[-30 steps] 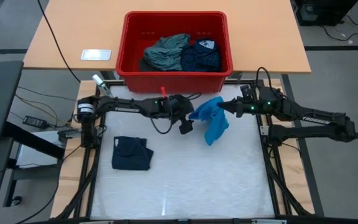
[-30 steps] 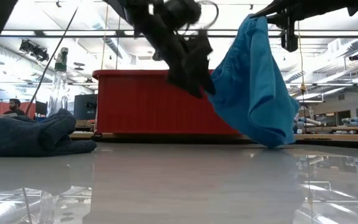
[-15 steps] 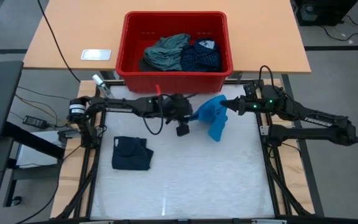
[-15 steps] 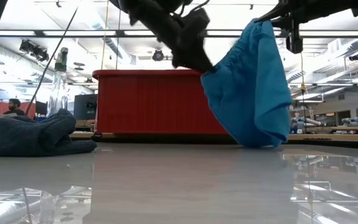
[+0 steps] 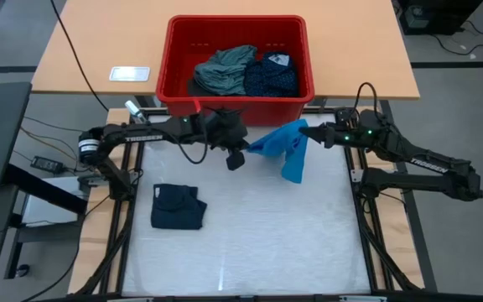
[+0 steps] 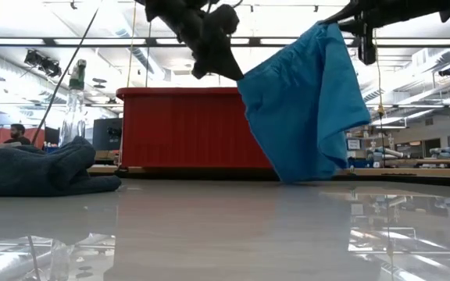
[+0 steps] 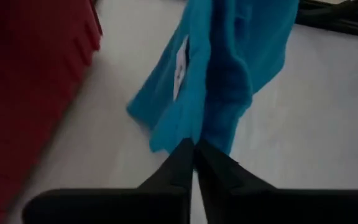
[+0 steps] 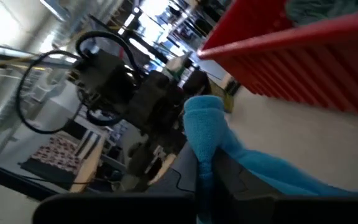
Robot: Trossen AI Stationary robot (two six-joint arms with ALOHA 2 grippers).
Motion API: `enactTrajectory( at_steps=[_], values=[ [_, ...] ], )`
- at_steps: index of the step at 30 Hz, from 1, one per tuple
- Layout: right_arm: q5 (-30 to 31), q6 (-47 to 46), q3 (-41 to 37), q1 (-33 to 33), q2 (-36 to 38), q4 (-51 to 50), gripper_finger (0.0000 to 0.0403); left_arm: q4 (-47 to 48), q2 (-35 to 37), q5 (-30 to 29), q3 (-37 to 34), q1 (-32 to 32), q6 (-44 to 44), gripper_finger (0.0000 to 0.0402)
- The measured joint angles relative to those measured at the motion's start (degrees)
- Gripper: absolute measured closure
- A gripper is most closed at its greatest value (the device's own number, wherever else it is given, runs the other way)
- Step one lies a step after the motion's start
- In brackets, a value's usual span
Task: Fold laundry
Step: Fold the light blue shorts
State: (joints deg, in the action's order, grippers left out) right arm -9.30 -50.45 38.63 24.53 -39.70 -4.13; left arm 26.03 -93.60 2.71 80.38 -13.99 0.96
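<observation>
While the bright blue garment (image 5: 285, 148) hung above the counter's far edge, just before the red bin (image 5: 235, 60), we saw left fingers (image 5: 243, 153) and right fingers (image 5: 307, 134) pinched shut on its corners; drawing them apart evenly, we judged, would spread it flat.

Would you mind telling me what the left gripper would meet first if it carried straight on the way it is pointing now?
The left gripper, shut on the bright blue garment, points slantwise down toward the table, below the right gripper, which holds the garment's other end. Going on, it would likely push into the hanging cloth first, then the table, though depth is uncertain.
</observation>
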Motion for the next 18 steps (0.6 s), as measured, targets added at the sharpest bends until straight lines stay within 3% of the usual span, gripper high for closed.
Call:
enactTrajectory(
  at_steps=[3,9,12,15,18],
  values=[
    [-0.4,-1.2,0.0,0.0,0.0,3.2,0.0385,0.0,0.7,0.0,0.0,0.1,-3.6,0.0313],
    [-0.7,-5.8,0.0,0.0,0.0,11.1,0.0386,-2.0,0.7,-0.2,0.0,0.5,-12.9,0.0175],
    [0.0,-7.3,0.0,0.0,0.0,13.3,0.0386,-4.8,0.7,-7.1,0.0,0.1,-9.5,0.0120],
    [0.5,-7.6,0.0,0.0,0.0,12.8,0.0386,-7.7,0.0,-13.3,0.0,-0.2,-3.2,0.0097],
    [0.4,-7.6,0.1,0.0,-0.4,9.0,0.0386,-10.2,-0.2,-13.2,0.1,0.1,-2.2,0.0107]
  ],
)
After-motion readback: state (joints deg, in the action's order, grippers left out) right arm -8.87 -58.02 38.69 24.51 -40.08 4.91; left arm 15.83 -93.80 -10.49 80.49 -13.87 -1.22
